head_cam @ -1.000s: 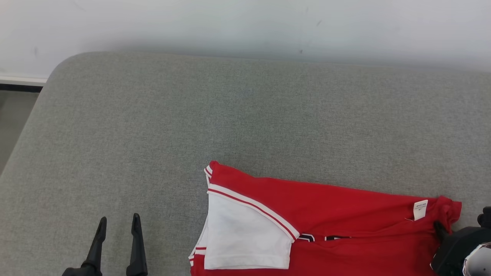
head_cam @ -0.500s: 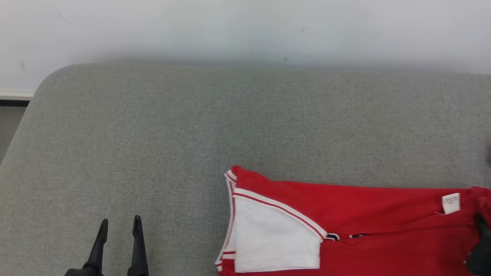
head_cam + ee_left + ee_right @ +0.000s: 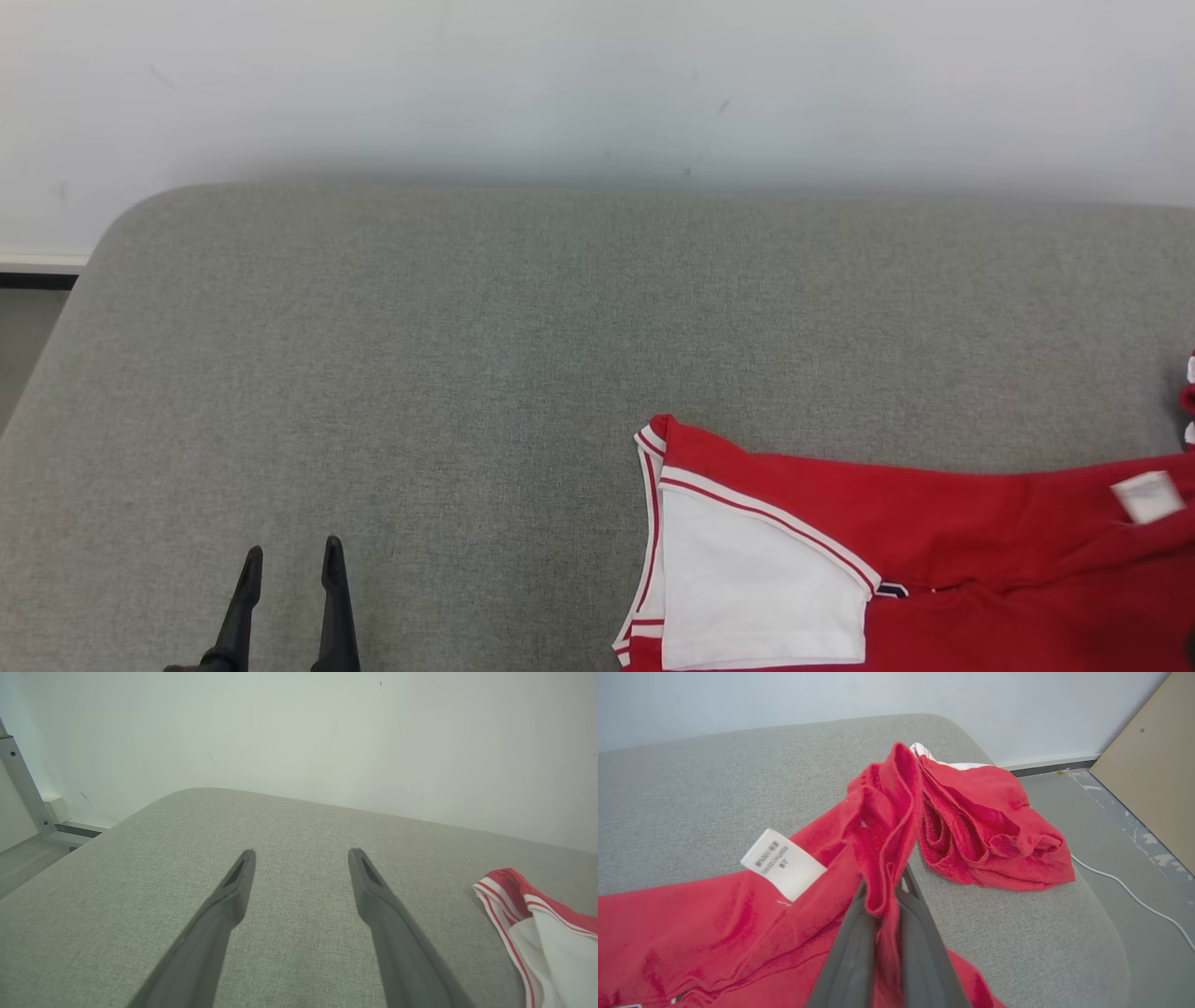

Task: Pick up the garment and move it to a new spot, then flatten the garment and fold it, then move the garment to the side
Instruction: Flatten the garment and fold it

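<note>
The red-and-white fabric garment (image 3: 714, 933) has a raised fold pinched in the right gripper (image 3: 883, 886); the left gripper (image 3: 289, 560), spread wide, hovers well apart to its left.

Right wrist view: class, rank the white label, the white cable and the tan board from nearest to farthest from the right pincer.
1. white label, just left of the right pincer, on the red garment it grips.
2. white cable, to the right, past the garment.
3. tan board, far right, beyond the cable.
</note>
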`<state>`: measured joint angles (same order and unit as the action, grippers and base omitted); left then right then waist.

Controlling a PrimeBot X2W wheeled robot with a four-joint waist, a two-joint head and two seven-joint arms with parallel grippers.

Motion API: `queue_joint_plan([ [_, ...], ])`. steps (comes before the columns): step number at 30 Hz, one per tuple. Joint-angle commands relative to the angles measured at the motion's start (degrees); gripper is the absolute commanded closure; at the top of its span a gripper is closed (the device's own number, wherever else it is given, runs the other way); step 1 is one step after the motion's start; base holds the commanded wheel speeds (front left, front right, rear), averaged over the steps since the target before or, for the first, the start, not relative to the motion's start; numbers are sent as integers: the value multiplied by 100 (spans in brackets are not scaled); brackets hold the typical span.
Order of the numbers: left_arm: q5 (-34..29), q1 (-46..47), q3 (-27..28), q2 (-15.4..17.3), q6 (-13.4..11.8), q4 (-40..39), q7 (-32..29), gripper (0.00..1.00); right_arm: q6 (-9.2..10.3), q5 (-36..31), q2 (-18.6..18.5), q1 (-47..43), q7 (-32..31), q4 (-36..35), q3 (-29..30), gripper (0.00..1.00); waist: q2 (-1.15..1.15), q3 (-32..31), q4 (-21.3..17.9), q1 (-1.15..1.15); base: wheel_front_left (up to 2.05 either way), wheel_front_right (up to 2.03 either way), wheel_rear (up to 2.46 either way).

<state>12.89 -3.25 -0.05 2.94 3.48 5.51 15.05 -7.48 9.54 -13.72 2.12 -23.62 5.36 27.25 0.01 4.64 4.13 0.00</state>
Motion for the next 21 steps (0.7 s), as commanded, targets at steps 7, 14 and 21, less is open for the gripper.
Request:
queue_joint_plan([
  [7,132,-134,-55,-8,-31,70,13,0,3,275,442,-217,-307,-639,-1048,100,-1,-216,49,0,0,0,0],
  [14,219,-152,-79,-8,-27,115,13,0,2,676,781,-114,-319,-530,-2362,100,-1,-296,135,0,0,0,0],
  [21,270,-178,-149,-8,-37,150,14,0,2,885,934,266,-131,4,-3277,100,-1,-378,291,0,0,0,0],
])
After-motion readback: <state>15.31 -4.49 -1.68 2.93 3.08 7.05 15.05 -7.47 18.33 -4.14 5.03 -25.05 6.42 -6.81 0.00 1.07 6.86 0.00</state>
